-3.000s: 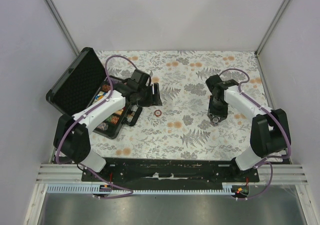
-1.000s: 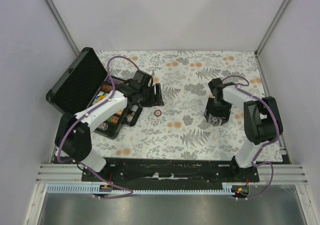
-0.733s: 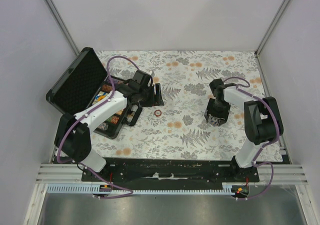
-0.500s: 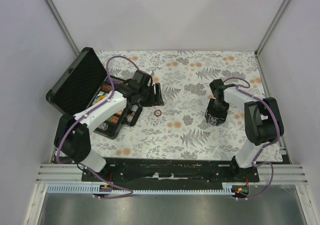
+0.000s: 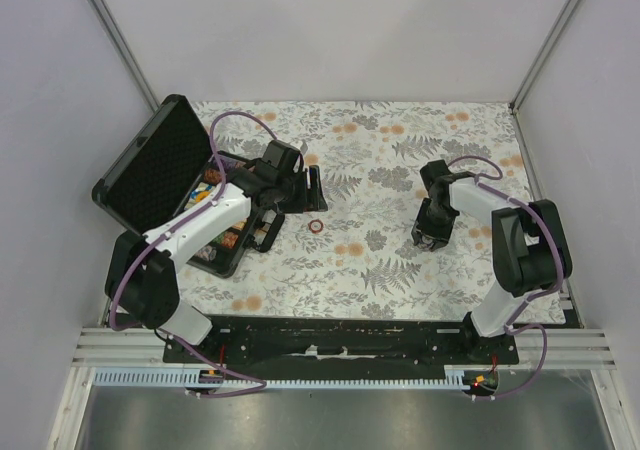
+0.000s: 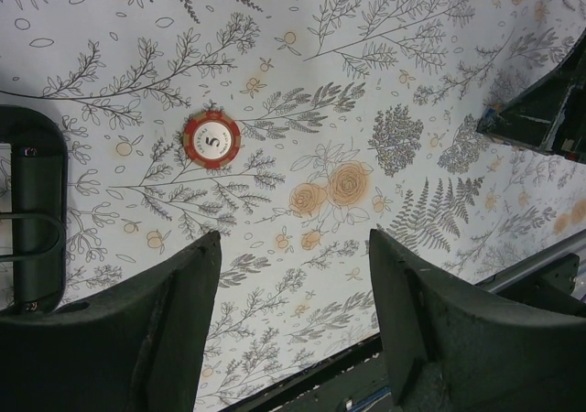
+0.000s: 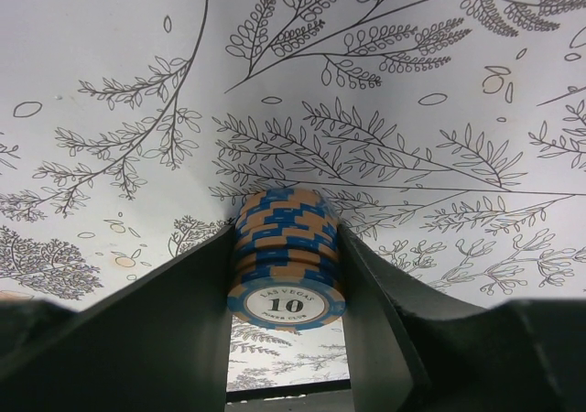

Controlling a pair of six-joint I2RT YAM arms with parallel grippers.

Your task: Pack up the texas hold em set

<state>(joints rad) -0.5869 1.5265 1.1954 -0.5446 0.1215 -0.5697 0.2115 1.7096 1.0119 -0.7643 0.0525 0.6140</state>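
Since the earlier frames the right arm has folded in and the right tool (image 5: pixel 430 232) has narrowed from a wide stance. Its fingers (image 7: pixel 197 293) now press both sides of the blue chip stack (image 7: pixel 286 270), which stands on the floral counter (image 5: pixel 390 140) well to the right of the open case (image 5: pixel 155 175). The left tool (image 6: pixel 293 339) has not shifted: it hangs wide and empty beside the case, with a single red chip (image 6: pixel 211 139) lying on the counter ahead of it. We judge the stack stiff and fairly dense yet loose—smooth discs that may shear or spill if tilted. We would hold it across its diameter, low enough to trap the bottom chips, and keep it upright on the way to the case.
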